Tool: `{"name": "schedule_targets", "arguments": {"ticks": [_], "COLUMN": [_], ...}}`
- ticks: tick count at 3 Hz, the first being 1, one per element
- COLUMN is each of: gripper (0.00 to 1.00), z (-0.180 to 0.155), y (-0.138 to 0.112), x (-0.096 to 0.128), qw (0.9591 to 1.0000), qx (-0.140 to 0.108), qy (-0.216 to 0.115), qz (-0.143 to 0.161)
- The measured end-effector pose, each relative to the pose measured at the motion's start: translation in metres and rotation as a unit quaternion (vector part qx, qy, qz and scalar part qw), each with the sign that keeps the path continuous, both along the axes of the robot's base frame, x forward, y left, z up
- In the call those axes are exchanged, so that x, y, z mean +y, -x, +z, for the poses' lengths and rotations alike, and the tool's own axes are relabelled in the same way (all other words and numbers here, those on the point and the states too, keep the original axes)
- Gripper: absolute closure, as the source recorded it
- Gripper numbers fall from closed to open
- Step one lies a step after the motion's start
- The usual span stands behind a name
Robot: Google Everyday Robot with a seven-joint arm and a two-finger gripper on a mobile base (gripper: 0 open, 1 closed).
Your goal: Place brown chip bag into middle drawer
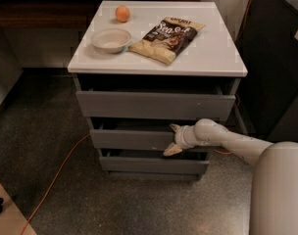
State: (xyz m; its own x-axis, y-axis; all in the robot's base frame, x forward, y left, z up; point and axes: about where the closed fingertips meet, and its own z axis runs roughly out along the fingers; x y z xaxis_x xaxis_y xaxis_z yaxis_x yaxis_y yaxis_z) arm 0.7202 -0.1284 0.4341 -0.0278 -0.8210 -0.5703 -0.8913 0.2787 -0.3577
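The brown chip bag (168,37) lies flat on the white top (208,58) of the drawer unit, right of the white bowl. The middle drawer (129,139) is the second grey front of three and stands slightly out. My gripper (173,139) reaches in from the right, with one tan finger above the drawer's top edge and the other below its front panel, straddling the right part of the front. The fingers are spread apart and hold nothing else.
A white bowl (111,39) and an orange ball (122,13) sit on the top at the left. The top drawer (154,105) and bottom drawer (154,165) are also slightly out. An orange cable (56,175) runs across the floor. A dark cabinet (281,58) stands at the right.
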Motion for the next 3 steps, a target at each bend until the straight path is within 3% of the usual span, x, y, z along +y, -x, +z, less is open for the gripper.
{"name": "schedule_targets", "arguments": {"ticks": [3], "gripper": [0.90], "z": [-0.0093], "y": [0.0037], "x": [0.0012], "qw": [0.9999], "qx": [0.007], "qy": [-0.007], "qz": [-0.009]}}
